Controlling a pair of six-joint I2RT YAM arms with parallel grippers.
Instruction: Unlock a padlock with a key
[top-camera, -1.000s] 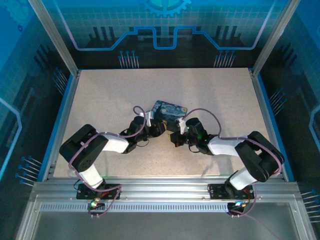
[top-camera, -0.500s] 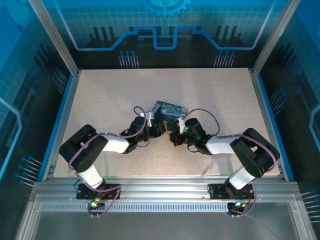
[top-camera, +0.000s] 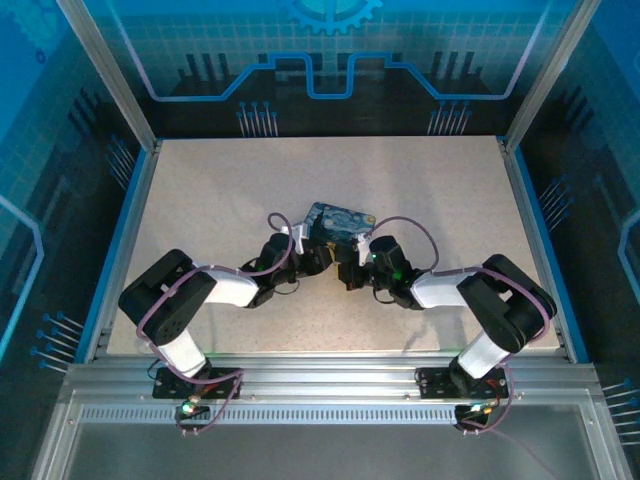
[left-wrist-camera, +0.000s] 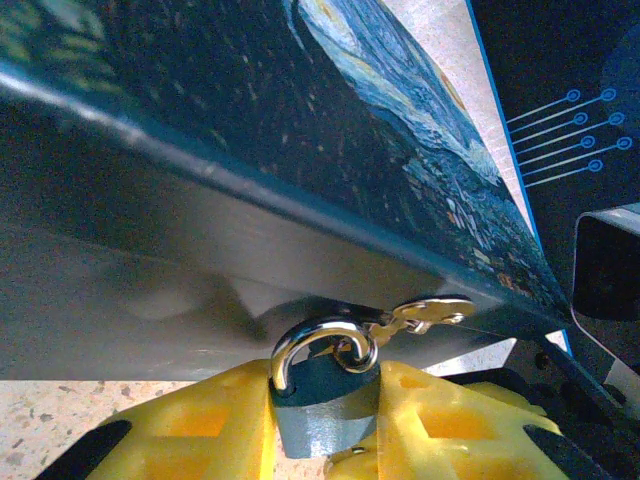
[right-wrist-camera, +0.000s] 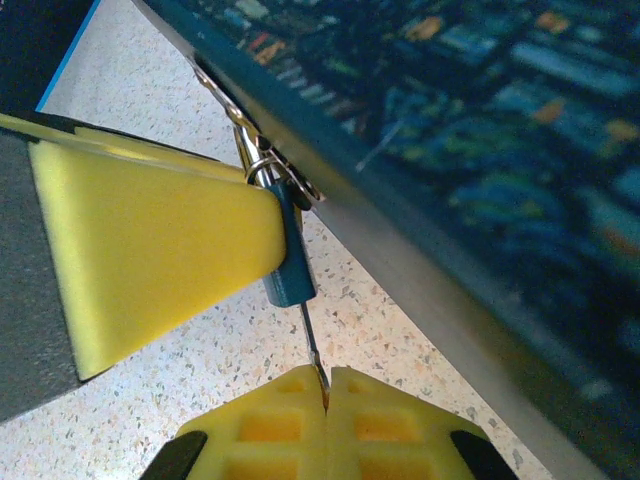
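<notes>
The padlock (left-wrist-camera: 322, 410), blue-grey with a silver shackle, hangs from the printed box (left-wrist-camera: 380, 130). My left gripper (left-wrist-camera: 325, 425) is shut on the padlock body, one yellow pad on each side. In the right wrist view the padlock (right-wrist-camera: 290, 255) is edge-on beside the left gripper's pad (right-wrist-camera: 150, 240). My right gripper (right-wrist-camera: 326, 388) is shut on the key (right-wrist-camera: 313, 350). The key's thin blade runs up to the underside of the padlock body. In the top view both grippers meet at the box's near edge, left gripper (top-camera: 325, 256) and right gripper (top-camera: 347, 268).
The shackle hangs from a metal latch on the box. The swirl-printed box (top-camera: 338, 220) lies mid-table, flat in front of the grippers. Speckled tabletop (top-camera: 420, 180) spreads all round, with blue walls (top-camera: 320, 60) behind and at the sides.
My right arm has crept a little to the left, bringing its gripper closer to the padlock. The left arm has stayed where it was.
</notes>
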